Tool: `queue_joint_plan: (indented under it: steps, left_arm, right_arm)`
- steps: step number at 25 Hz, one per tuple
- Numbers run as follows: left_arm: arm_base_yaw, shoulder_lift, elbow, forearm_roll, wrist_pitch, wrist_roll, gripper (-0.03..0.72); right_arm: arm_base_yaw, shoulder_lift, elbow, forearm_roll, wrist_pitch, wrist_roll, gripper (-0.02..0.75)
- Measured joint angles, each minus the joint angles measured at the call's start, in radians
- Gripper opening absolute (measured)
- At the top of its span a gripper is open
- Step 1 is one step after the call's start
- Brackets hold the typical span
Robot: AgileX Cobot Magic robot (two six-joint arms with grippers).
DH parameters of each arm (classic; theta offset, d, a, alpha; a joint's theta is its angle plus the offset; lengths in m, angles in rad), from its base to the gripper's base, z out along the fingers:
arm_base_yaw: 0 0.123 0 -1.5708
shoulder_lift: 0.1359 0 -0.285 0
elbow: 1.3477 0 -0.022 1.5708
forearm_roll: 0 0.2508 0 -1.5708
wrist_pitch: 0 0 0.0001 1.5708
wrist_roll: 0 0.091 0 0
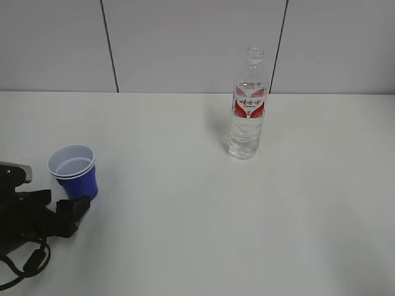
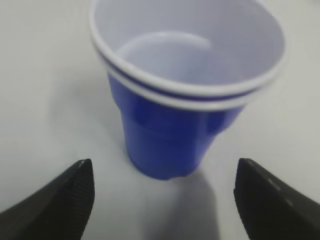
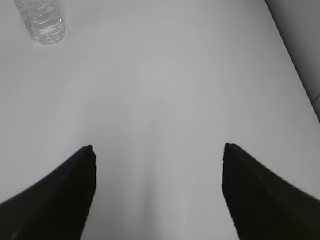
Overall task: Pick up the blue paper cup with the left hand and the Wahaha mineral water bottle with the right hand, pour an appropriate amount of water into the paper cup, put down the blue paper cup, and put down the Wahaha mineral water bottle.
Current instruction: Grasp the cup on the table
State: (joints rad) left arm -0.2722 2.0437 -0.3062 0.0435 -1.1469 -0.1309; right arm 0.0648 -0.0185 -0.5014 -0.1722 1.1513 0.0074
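The blue paper cup (image 1: 74, 174) stands upright on the white table at the left, white inside, with a double white rim. My left gripper (image 1: 65, 205) is low on the table just in front of it, open. In the left wrist view the cup (image 2: 167, 135) stands just beyond the open left gripper (image 2: 164, 172), centred between the fingertips (image 2: 82, 175) and touching neither. The Wahaha mineral water bottle (image 1: 249, 108) stands upright at the back centre-right, uncapped. The right wrist view shows only its base (image 3: 44, 21) far off at the top left. My right gripper (image 3: 157, 150) is open and empty, out of the exterior view.
The white table (image 1: 197, 222) runs back to a grey panelled wall (image 1: 185, 43). The table's right edge (image 3: 295, 65) shows in the right wrist view. Bare tabletop lies between the cup and the bottle.
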Motion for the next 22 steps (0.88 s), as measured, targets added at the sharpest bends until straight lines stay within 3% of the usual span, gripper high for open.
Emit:
queue_joint_plan:
  steps: [22]
  left_arm:
    - [0.0,0.018,-0.112,0.045,-0.005,0.0,0.655]
  right_arm:
    - [0.0,0.0,0.0,0.0,0.0,0.0,0.587]
